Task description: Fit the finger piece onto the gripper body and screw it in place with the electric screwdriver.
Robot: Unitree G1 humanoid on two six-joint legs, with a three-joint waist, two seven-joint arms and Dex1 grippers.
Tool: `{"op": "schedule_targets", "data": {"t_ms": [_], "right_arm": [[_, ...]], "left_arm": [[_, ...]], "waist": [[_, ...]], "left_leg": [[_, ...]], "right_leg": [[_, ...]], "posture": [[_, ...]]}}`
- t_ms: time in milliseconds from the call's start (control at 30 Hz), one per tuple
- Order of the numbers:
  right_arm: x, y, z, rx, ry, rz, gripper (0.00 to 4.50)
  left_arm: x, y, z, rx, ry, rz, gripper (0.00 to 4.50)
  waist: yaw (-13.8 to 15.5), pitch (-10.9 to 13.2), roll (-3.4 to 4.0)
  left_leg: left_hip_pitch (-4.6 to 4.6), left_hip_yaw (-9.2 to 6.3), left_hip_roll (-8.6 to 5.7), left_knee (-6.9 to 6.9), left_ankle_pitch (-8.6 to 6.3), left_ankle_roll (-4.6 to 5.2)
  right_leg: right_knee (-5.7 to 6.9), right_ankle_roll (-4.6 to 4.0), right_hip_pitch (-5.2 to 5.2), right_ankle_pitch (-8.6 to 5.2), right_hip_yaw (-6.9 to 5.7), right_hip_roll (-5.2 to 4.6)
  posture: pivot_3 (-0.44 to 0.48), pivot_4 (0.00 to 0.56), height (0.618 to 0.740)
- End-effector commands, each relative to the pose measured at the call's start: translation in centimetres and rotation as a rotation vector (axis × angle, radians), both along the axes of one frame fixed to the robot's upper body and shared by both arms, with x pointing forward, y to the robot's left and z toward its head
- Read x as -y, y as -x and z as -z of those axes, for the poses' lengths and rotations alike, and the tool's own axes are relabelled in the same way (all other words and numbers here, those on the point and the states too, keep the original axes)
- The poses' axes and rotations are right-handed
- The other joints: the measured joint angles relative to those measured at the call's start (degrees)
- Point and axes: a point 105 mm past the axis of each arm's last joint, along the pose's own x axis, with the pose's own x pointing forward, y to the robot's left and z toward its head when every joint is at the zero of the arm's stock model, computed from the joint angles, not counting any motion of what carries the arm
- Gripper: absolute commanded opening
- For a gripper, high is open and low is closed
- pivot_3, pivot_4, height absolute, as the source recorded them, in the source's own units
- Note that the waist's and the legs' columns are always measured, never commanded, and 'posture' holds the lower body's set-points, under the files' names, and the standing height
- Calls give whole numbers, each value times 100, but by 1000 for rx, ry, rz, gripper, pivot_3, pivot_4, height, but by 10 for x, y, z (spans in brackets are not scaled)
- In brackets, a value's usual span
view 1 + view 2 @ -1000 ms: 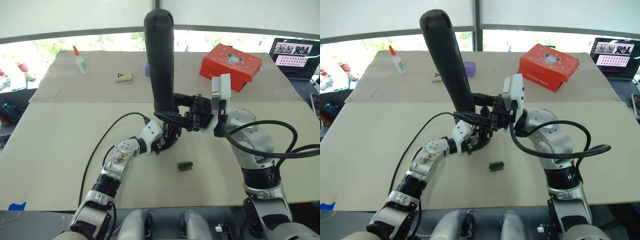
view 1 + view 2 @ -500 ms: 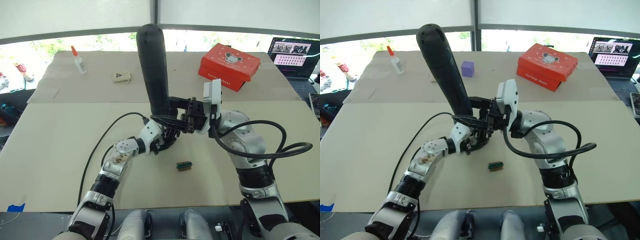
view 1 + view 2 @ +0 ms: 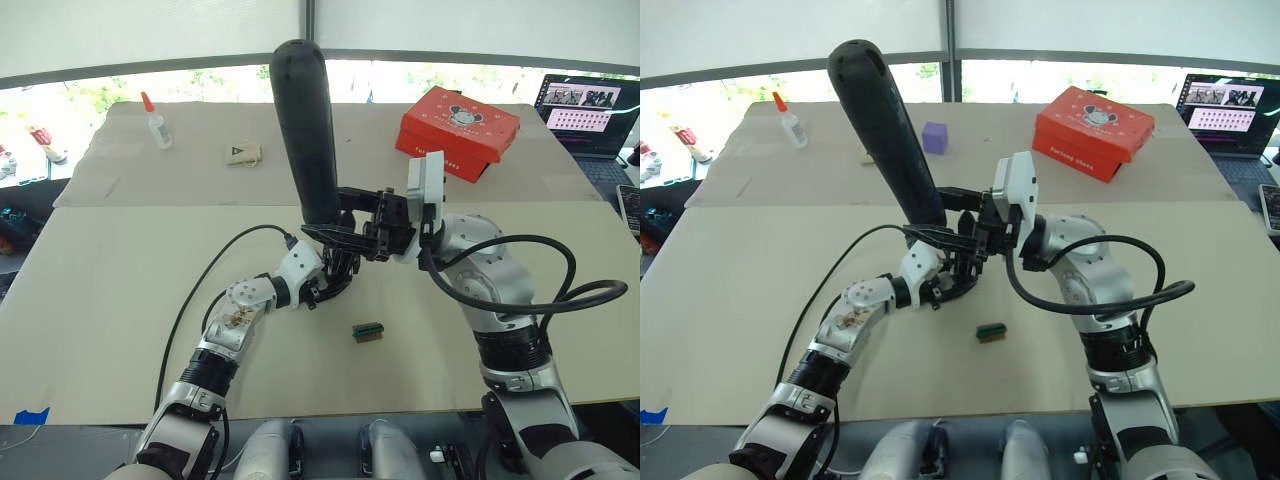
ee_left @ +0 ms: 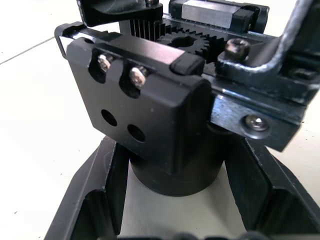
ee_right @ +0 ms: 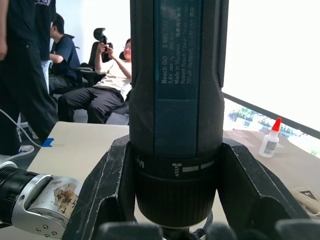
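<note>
Black plastic makes up the housing of the electric screwdriver (image 3: pixel 306 130), which stands nearly upright over the middle of the cardboard-covered table (image 3: pixel 120 300), rounded end uppermost and tilted slightly toward the robot's left. The right gripper (image 3: pixel 362 232) holds the tool near its lower end. In the right wrist view the two black fingers (image 5: pixel 107 190) sit one on each side of the collar of the screwdriver, pressed against it, with the barrel rising between them. The bit end points down toward the gripper body (image 3: pixel 335 275).

The gripper body rests directly below the screwdriver, at the tip of the left gripper (image 3: pixel 325 285). In the left wrist view its round dark base (image 4: pixel 175 172) stands between the left gripper's two fingers (image 4: pixel 95 200), which are spread to either side of it. Whether the fingers press on the base cannot be told. A black bracket plate (image 4: pixel 135 100) with two screws and two empty holes sits above the base, and a toothed gear shows behind the plate. The finger piece cannot be made out separately among the black parts.

A small green-and-brown block (image 3: pixel 368 331) lies on the table just nearer the robot than the gripper body, apart from both grippers. At the far side of the table lie a red box (image 3: pixel 460 130), a glue bottle (image 3: pixel 156 120) and a purple cube (image 3: pixel 934 136). A laptop (image 3: pixel 590 115) sits at the far right edge.
</note>
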Motion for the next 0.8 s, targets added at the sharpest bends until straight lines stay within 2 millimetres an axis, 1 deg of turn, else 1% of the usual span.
{"op": "schedule_targets", "data": {"t_ms": [33,800], "right_arm": [[5,7,-16,86,-29,-8,1887],[5,5,-6,77,-28,-7,1887]], "left_arm": [[0,1,-6,26,8,4,2282],[-1,3,-7,29,12,3,2282]], "waist": [[0,0,0],[-5,0,0]], "left_leg": [[0,0,0,0,0,0],[0,0,0,-1,0,0]], "right_leg": [[0,0,0,0,0,0],[0,0,0,0,0,0]], "posture": [[0,150,740],[0,150,740]]}}
